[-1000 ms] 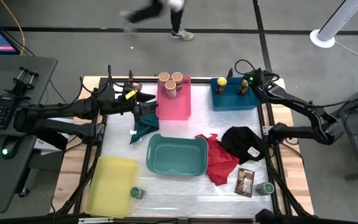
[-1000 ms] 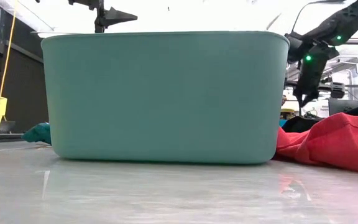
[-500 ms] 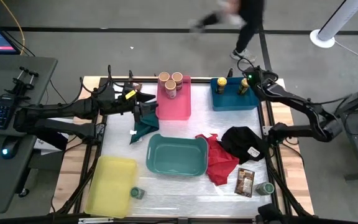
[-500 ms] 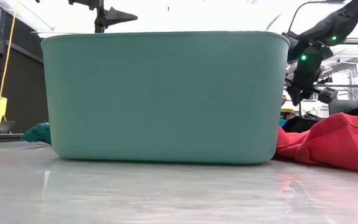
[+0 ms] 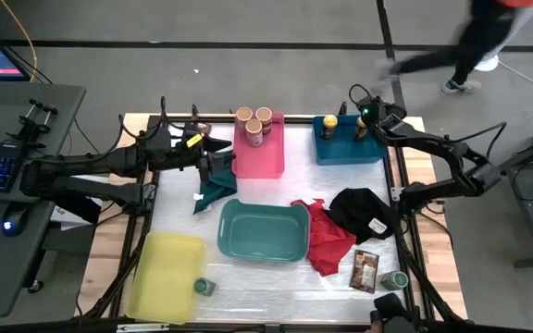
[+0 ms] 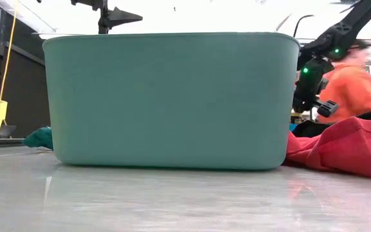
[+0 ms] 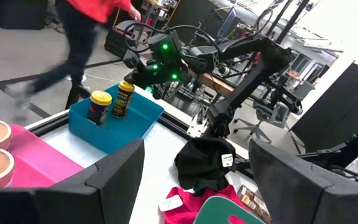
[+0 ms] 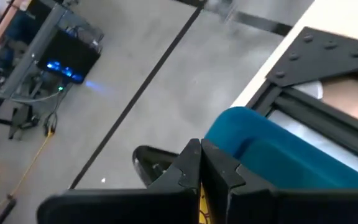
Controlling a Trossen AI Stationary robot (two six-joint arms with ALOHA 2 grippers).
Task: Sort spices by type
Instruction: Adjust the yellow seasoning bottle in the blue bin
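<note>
Teal bin [image 6: 166,100] fills low view; blue bin [image 6: 293,124] hidden.

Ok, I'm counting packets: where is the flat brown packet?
In the high view the brown packet lies near the table's front right, between the red cloth and a green-lidded jar.

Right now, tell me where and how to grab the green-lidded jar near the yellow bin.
Take the green-lidded jar by its round sides just under the lid, coming straight down from above. It appears to stand upright, lid up, and on its own, with the yellow bin close on one side, so set the fingers along the bin's edge rather than across it. The left claw looks the nearer one.
</note>
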